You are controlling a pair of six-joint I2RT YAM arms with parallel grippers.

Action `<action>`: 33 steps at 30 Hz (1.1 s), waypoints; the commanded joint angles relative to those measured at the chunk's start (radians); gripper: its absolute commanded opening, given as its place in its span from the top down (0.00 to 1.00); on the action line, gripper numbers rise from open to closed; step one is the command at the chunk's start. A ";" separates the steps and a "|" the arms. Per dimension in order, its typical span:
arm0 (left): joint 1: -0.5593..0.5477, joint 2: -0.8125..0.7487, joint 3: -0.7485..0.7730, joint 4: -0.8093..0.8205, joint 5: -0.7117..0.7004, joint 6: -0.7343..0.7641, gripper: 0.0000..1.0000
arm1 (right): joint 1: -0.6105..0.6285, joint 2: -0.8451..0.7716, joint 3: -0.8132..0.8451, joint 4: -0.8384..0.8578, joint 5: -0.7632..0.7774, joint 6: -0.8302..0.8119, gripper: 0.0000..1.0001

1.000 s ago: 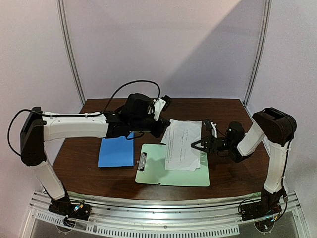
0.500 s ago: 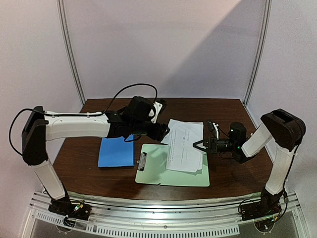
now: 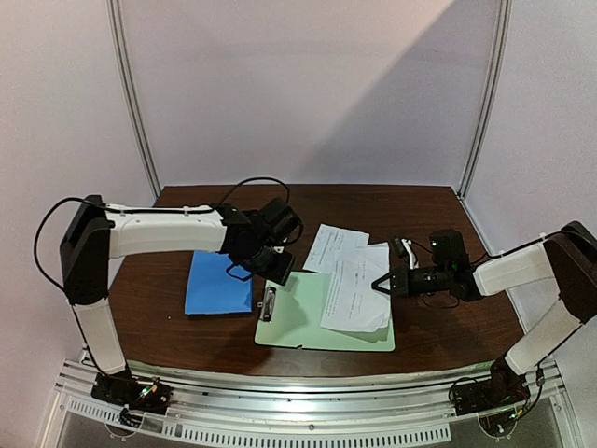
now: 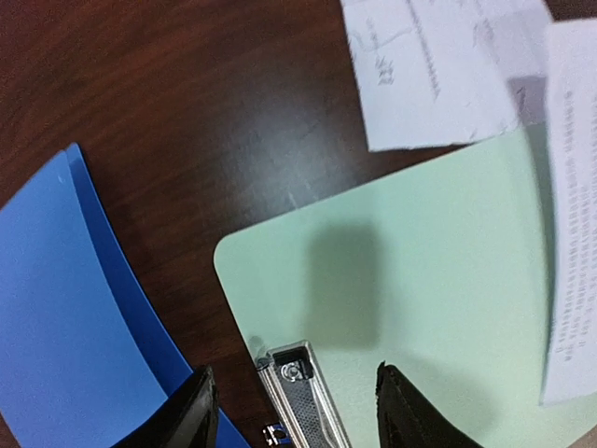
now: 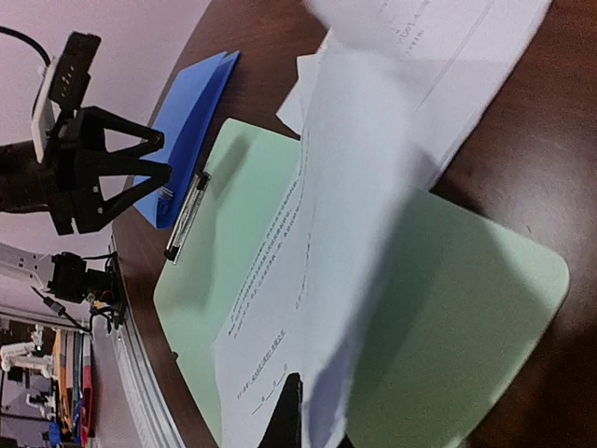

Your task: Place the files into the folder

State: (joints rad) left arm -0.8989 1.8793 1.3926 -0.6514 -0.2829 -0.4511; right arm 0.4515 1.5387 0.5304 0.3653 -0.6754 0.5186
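Here, the right gripper (image 3: 381, 283) is pinched shut on the edge of the lifted sheet (image 3: 356, 294), which spreads away from its tips over the green clipboard (image 3: 298, 327). The second sheet (image 3: 334, 245) lies flat on the table (image 3: 420, 215), farther off past the first. The left gripper (image 4: 298, 411) hangs with jaws apart, holding nothing, directly above the clipboard's metal clip (image 4: 294, 375). The blue folder (image 3: 219, 283) lies just to its left.

We look down on a dark brown wooden tabletop (image 3: 410, 207). Toward its left lies a bright blue thin plastic folder (image 3: 218, 283). Just to its right lies a pale green clipboard with a metal clip (image 3: 297, 322). A white printed paper sheet (image 3: 334, 245) rests partly on the wood, overlapping the clipboard's far edge.
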 commanded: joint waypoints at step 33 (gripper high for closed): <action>0.006 0.013 -0.099 -0.155 0.148 -0.213 0.39 | 0.006 -0.264 -0.015 -0.450 0.168 -0.028 1.00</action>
State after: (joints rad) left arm -0.8898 1.9285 1.3289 -0.8062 -0.1730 -0.6376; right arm 0.4515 1.2610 0.5182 -0.0711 -0.5262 0.5095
